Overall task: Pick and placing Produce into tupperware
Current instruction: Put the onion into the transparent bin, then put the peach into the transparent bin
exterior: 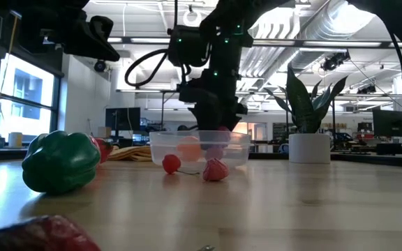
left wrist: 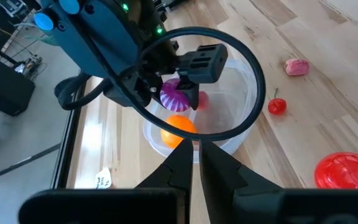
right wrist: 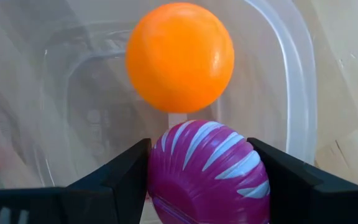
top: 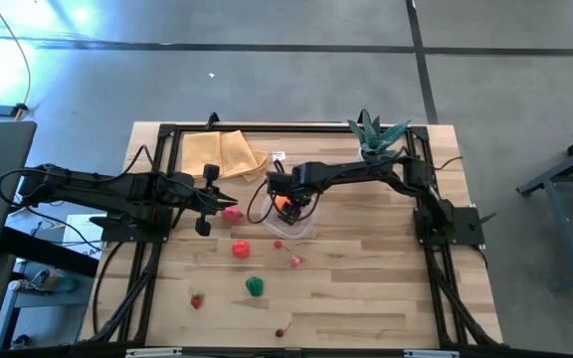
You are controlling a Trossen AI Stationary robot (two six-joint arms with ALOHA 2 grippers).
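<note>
The clear round tupperware (top: 302, 232) sits mid-table with an orange ball (right wrist: 179, 56) on its floor. My right gripper (top: 291, 206) reaches down into it, shut on a purple white-striped produce piece (right wrist: 207, 168). My left gripper (left wrist: 196, 149) is shut and holds nothing; it hovers left of the container, beside a red piece (top: 230, 212). Loose on the wood lie a red tomato (top: 240, 249), a cherry (left wrist: 277, 106), a small pink piece (left wrist: 297, 66), a green pepper (top: 255, 286) and a strawberry (top: 197, 299). My right gripper pinches the purple piece between its two fingers (right wrist: 126, 171), one on each of its opposite sides (right wrist: 157, 165). The fingers come from above, pointing down into the tupperware. The piece sits within the container's walls next to the orange ball; whether it touches the floor I cannot tell.
A spiky green potted plant (top: 376, 137) stands at the far right corner and a folded yellow cloth (top: 222, 154) lies at the far edge. A second cherry (top: 282, 331) lies near the table's near edge. Bare wood stretches to the right of the container.
</note>
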